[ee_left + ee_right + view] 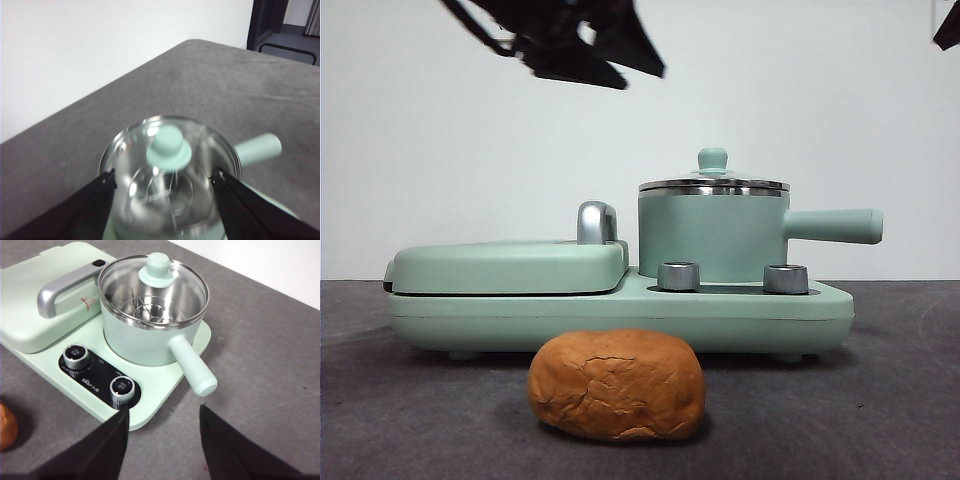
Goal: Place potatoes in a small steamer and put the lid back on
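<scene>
The orange-brown bread roll (616, 385) lies on the grey table in front of the appliance; its edge shows in the right wrist view (6, 426). The mint-green steamer (710, 235) stands on the appliance's right side, handle pointing right. The glass lid (713, 184) sits on it. My left gripper (620, 65) hangs open and empty high above, up and left of the pot. In the left wrist view its jaws (162, 180) stand either side of the lid's knob (169, 146), well above it. My right gripper (162, 415) is open and empty, looking down on the steamer (145, 337) and lid (152, 290).
The flat mint-green griddle (510, 265) with its steel handle (596, 222) fills the appliance's left side. Two steel dials (678, 276) sit on the base in front of the pot. The right arm shows as a black tip (948, 28) at the top right corner.
</scene>
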